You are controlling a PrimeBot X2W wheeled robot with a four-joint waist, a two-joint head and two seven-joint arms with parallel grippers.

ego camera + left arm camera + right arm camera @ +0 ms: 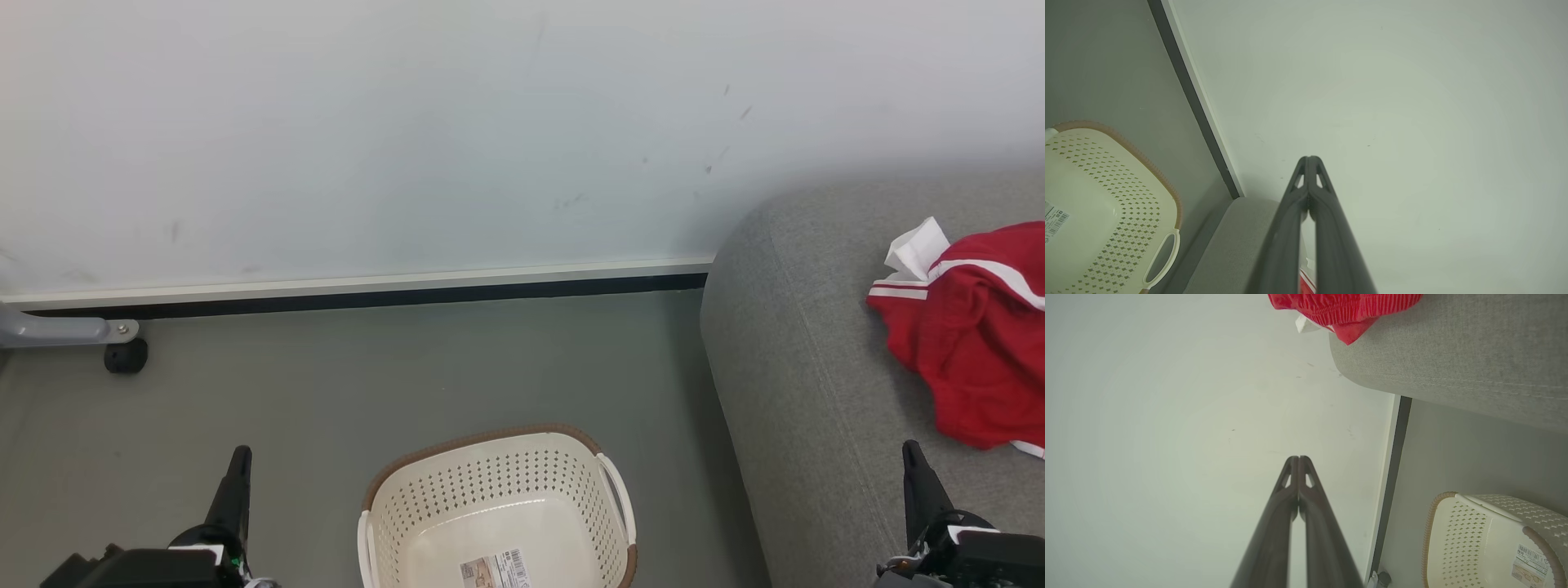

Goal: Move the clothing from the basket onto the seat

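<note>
Head view: the basket (490, 482) sits on the floor (326, 392), its visible bottom bare; the clothing (971, 343) lies on the seat (800, 367). The left gripper (242, 454) and right gripper (910, 448) are pinched closed, holding nothing. The transfer looks finished; next is only checking the basket's hidden near end.

Left hand (241, 456), right hand (911, 451) closed.

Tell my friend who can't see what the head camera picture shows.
Red clothing with white stripes lies on the grey seat at the right. The cream basket stands on the floor, no clothes inside. The left gripper and right gripper are shut, empty.
</note>
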